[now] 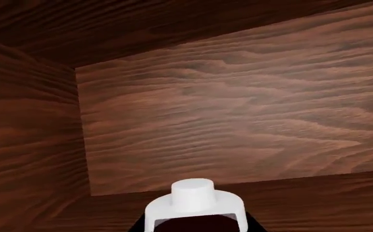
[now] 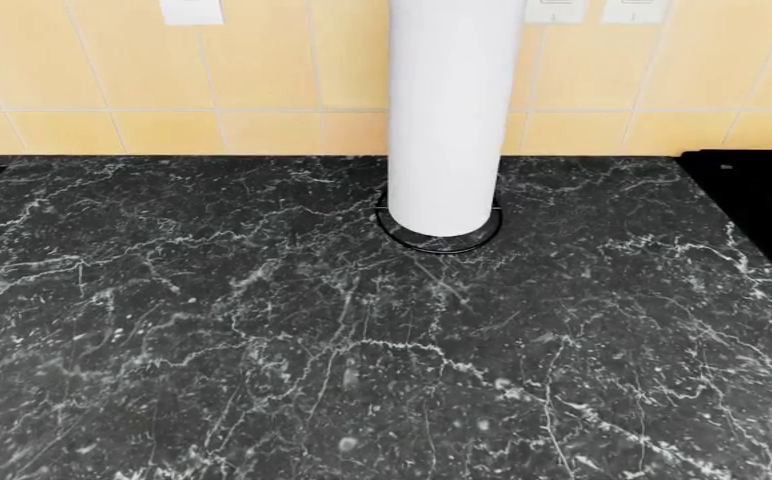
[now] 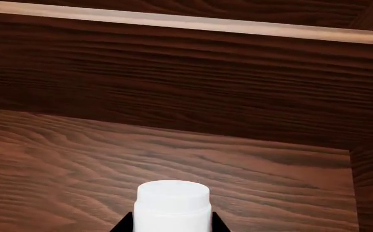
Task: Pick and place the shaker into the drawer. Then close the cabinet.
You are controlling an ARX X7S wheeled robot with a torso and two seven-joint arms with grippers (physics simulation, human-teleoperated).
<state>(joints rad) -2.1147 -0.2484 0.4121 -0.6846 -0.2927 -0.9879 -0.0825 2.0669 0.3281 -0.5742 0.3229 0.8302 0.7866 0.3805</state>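
Both wrist cams look into reddish-brown grained wood, a floor boxed by walls. I read that as the inside of the drawer (image 1: 238, 121), so both arms are down at it. The head cam shows neither arm, only the black marble surface (image 2: 226, 330).

Step, my read: the shaker is being placed in the drawer, or was just placed. The closing step is not done.

Shaker: can't positively ID it.
- Left wrist cam has a white capped piece (image 1: 194, 198) over the drawer floor, near a corner where two walls meet.
- Right wrist cam has a plain white cylinder (image 3: 173, 205) over the floor, with the drawer wall (image 3: 173, 82) and its pale top rim beyond.
- Either could be the shaker or arm hardware. It is not on the surface.

Left claw and right claw: fingers aren't visible, only black slivers beside the white parts. Can't tell if either is open, closed or gripping.

Next move, as I judge it: confirm the shaker sits on the drawer floor and let go. Then lift both arms clear above the rim before pushing the front, or an arm catches on the wall.

Off-task: a paper towel roll (image 2: 446, 110) on its round base stands mid far edge of the surface, against the tiled wall (image 2: 226, 90). A black cooktop (image 2: 760, 200) sits at the right edge.
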